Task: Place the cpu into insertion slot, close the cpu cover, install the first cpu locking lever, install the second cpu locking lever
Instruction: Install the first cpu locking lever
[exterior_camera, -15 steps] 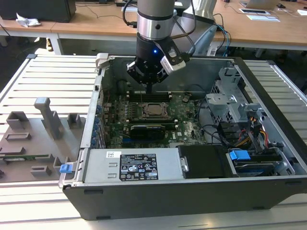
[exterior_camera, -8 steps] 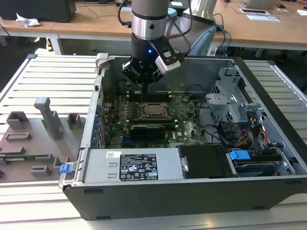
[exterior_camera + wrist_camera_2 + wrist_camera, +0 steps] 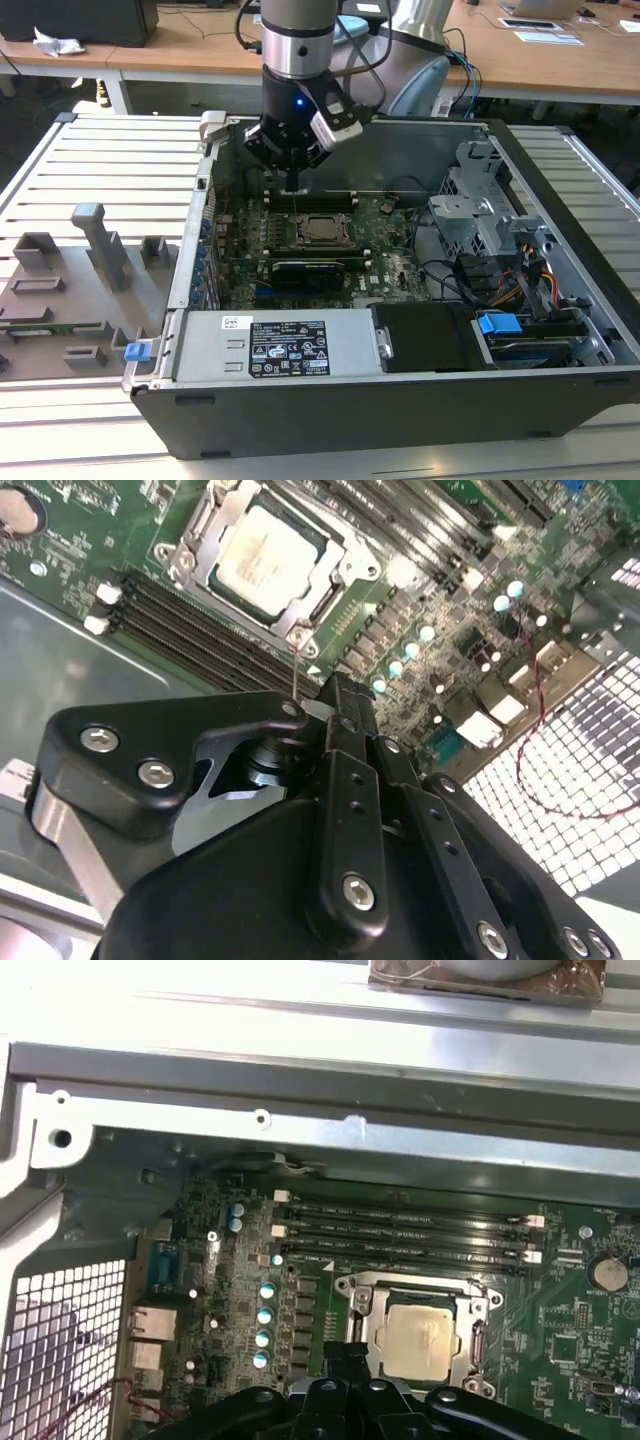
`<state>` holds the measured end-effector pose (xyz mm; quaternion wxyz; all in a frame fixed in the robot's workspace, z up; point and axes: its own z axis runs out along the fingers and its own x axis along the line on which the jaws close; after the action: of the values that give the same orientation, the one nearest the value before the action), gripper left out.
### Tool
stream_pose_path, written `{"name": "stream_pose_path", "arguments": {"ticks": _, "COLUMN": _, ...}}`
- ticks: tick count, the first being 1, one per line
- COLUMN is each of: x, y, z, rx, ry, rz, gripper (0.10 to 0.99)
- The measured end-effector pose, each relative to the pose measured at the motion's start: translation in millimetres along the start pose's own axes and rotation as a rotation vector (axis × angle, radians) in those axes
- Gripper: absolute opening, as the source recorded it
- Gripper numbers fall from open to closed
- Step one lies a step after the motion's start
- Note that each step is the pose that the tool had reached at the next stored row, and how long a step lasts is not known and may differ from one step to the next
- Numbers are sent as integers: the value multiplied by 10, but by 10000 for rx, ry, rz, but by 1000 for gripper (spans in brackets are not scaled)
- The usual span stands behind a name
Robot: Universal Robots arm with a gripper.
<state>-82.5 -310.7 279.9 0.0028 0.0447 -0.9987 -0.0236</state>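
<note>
Chip (image 3: 265,555) is seated flat in the socket (image 3: 300,635) on the green board, silver top facing up. The cover plate (image 3: 345,568) lies down around it, framing the top through its window, so placing and covering appear done. Gripper (image 3: 345,695) hangs low inside the computer case (image 3: 560,190), between the socket and the memory slots (image 3: 200,620). Its jaws appear closed, with no gap visible. A thin lever rod (image 3: 296,670) stands upright just beside the tip; contact cannot be confirmed. Judged: the lever is raised, not latched, which would explain the gripper's position at that socket edge
</note>
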Motion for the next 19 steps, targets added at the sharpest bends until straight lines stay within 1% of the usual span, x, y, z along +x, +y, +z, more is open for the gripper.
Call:
{"name": "stream_pose_path", "arguments": {"ticks": 1, "x": 9, "y": 18, "z": 1, "rx": 0, "ry": 0, "rz": -1, "gripper": 106}}
{"name": "stream_pose_path", "arguments": {"ticks": 3, "x": 38, "y": 86, "z": 6, "rx": 1, "ry": 0, "rz": 0, "gripper": 106}}
{"name": "stream_pose_path", "arguments": {"ticks": 5, "x": 57, "y": 133, "z": 11, "rx": 0, "ry": 0, "rz": 0, "gripper": 106}}
{"name": "stream_pose_path", "arguments": {"ticks": 7, "x": 59, "y": 153, "z": 19, "rx": 1, "ry": 0, "rz": 0, "gripper": 106}}
{"name": "stream_pose_path", "arguments": {"ticks": 13, "x": 52, "y": 229, "z": 90, "rx": 1, "ry": 1, "rz": -1, "gripper": 106}}
{"name": "stream_pose_path", "arguments": {"ticks": 15, "x": 51, "y": 240, "z": 115, "rx": -1, "ry": -1, "rz": -1, "gripper": 106}}
{"name": "stream_pose_path", "arguments": {"ticks": 19, "x": 45, "y": 250, "z": 135, "rx": -1, "ry": -1, "rz": -1, "gripper": 106}}
